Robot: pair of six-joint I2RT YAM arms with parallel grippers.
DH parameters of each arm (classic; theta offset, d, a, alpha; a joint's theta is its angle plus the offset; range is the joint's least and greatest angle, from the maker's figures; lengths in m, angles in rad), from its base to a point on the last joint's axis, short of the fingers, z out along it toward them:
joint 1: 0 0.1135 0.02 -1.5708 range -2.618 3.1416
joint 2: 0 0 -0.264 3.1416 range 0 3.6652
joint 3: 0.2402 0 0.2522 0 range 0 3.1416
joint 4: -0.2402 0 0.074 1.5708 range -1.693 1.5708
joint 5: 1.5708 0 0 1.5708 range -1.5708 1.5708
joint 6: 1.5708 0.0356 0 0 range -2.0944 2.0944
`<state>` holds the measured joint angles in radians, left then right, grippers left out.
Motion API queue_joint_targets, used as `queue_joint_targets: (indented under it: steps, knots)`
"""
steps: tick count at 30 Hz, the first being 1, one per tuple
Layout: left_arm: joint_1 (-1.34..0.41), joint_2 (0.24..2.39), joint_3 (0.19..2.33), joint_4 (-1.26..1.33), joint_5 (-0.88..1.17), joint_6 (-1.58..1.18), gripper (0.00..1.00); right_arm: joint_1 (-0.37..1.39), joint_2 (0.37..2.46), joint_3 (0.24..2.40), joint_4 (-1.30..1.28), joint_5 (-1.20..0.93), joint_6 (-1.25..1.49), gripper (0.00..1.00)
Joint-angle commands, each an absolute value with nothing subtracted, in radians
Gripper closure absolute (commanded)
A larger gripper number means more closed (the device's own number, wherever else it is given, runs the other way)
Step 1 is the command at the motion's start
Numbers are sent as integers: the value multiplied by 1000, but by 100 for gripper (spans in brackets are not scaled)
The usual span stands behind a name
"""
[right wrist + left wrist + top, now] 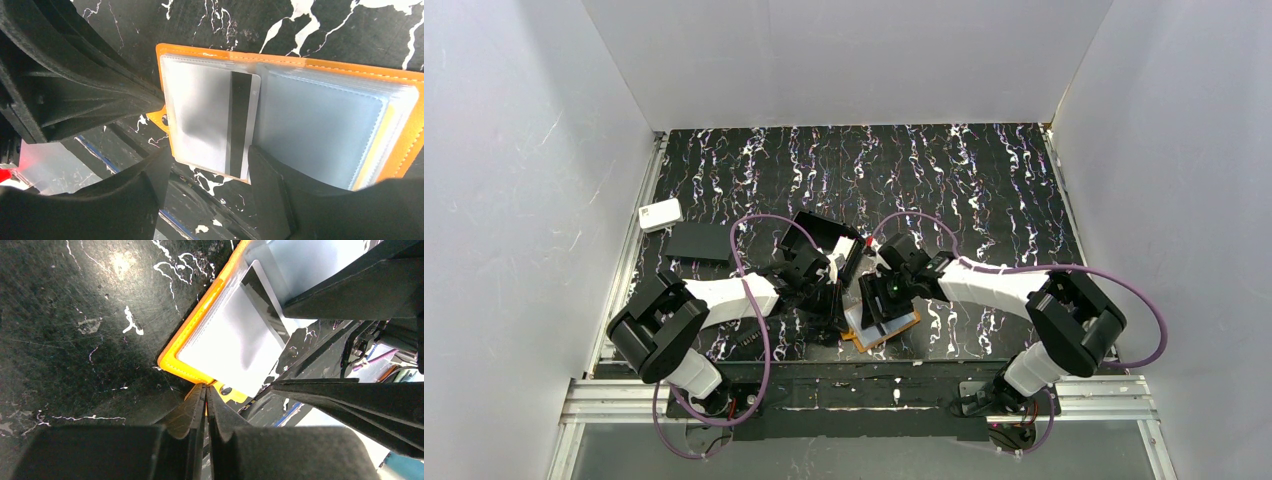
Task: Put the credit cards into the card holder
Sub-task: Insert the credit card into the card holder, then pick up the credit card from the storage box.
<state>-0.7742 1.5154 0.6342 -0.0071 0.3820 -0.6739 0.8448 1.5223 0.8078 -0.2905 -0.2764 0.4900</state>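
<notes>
Left end effector (pixel 205 390), at the bottom centre of the left wrist view, has its two fingers pressed together. They pinch the orange border of the card holder (pixel 345 70) beside its small snap tab (pixel 164 119).

Right end effector (pixel 210 152) is partly open. Its dark fingers sit at the bottom of the right wrist view, on either side of the near edge of a credit card (pixel 200 115). Whether they touch it cannot be told.

The card holder lies open and flat on the black, white-veined bench (pixel 75 315), low in the centre of the overhead view. It has a stitched orange leather-like cover and layered, cloudy see-through sleeves.

The credit card is pale grey with a black stripe. It appears to sit largely in the left sleeve, with its striped side towards the fold.

The card is probably light, thin, stiff and slick, so it is best held or nudged by its bare edges. The holder looks soft and light and is likely to slide, so the stitched border is the sensible place to pin it. The sleeves seem flimsy and may buckle.
</notes>
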Motion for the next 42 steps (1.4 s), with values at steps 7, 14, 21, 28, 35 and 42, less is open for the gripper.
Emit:
queue_joint_targets:
  steps: [7,14,21,28,35,42]
  knots:
    - [-778,1534,598,-105,334,-673,96,868,1534,758,-64,-415,575,33]
    - [-779,1531,601,-106,335,-670,96,863,1497,733,12,-483,600,33]
    - [-777,1446,620,-181,309,-642,91,800,1406,745,-52,-483,594,33]
    - [-763,1260,673,-345,294,-603,75,724,1357,826,-240,-363,478,31]
    - [-643,1144,802,-460,408,-523,44,694,1377,827,-261,-337,442,32]
    - [-484,1380,1091,-499,445,-403,2,688,1359,839,-262,-313,438,32]
